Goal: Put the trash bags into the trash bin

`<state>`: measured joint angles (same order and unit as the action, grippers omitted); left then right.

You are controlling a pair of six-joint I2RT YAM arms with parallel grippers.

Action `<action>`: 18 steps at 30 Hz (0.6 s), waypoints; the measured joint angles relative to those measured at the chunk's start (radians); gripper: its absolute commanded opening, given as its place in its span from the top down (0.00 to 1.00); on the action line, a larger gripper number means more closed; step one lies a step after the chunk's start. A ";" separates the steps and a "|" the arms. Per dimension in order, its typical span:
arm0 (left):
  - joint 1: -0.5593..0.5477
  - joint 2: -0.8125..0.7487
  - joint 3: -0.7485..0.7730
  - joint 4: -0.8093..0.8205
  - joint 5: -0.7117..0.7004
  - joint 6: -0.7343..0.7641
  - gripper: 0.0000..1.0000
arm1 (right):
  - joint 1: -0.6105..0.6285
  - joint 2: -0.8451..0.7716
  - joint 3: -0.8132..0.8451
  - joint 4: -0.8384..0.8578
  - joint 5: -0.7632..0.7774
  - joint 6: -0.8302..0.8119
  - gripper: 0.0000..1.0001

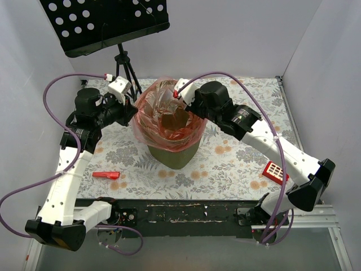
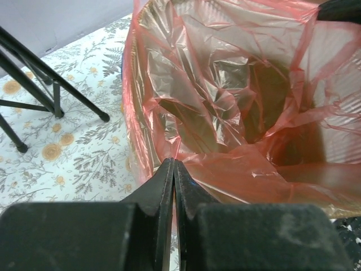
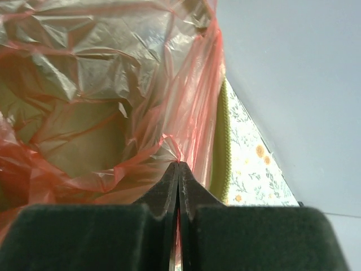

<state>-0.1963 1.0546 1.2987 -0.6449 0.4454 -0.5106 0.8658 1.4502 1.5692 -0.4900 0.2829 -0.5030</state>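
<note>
No writing can be read anywhere — no labels or numbers.

Red-pink trash bag (image 1: 163,107), olive-green trash bin (image 1: 172,156), floral table (image 1: 231,164)

On the counter (image 1: 237,164), the trash bin (image 1: 176,157), with the trash bag (image 1: 163,110) in it and over its rim. Behind-left, a music stand (image 1: 107,22); in front, a stick (image 1: 106,175) left, a block (image 1: 275,171) right.

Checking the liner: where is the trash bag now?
Top view, mid-table: the trash bag is spread open over the trash bin, its edge pinched by the left gripper on its left and the right gripper on its right.
</note>
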 measured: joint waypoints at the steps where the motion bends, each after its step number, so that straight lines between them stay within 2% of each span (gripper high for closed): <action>1: 0.000 0.000 -0.001 0.003 -0.010 0.001 1.00 | -0.006 0.000 0.000 0.000 0.002 0.000 0.99; 10: 0.000 0.027 -0.040 0.103 -0.098 0.017 1.00 | -0.146 0.016 0.052 0.020 -0.038 0.009 0.99; 18: 0.000 0.083 -0.063 0.206 -0.108 0.015 1.00 | -0.265 0.034 0.057 0.029 -0.169 0.058 0.99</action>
<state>-0.1963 1.1374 1.2358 -0.4393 0.3374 -0.4953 0.6010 1.4845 1.6260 -0.4614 0.1135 -0.4454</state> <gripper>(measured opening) 0.009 0.022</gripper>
